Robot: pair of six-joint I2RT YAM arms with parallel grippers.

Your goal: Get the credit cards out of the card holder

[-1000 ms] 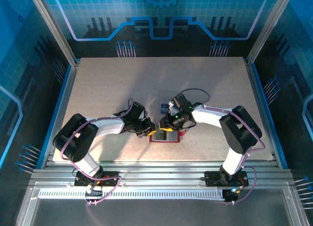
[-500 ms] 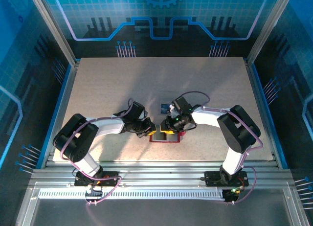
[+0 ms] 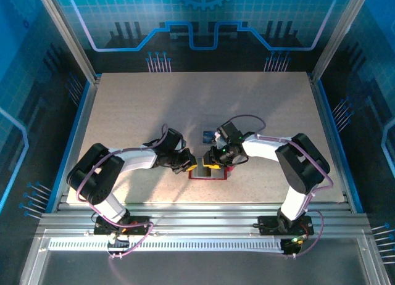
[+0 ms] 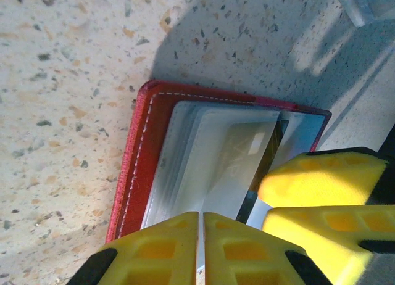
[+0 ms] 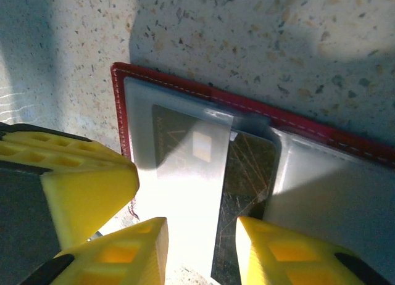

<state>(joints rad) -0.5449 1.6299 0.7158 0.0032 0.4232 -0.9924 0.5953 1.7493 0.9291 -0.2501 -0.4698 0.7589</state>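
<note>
Open red card holder [image 3: 208,173] lying at the worktop's [image 3: 123,112] near edge, a card [image 5: 191,143] showing in its pocket. The right jaws stand narrowly apart astride that card. The left jaws, closed, sit on the holder's left half. Risk: the holder could drag along if that hold slips.

Red stitched leather-like card holder [image 4: 139,155] with glossy clear plastic pockets lies on matt speckled stone-look table [image 4: 68,63].
</note>
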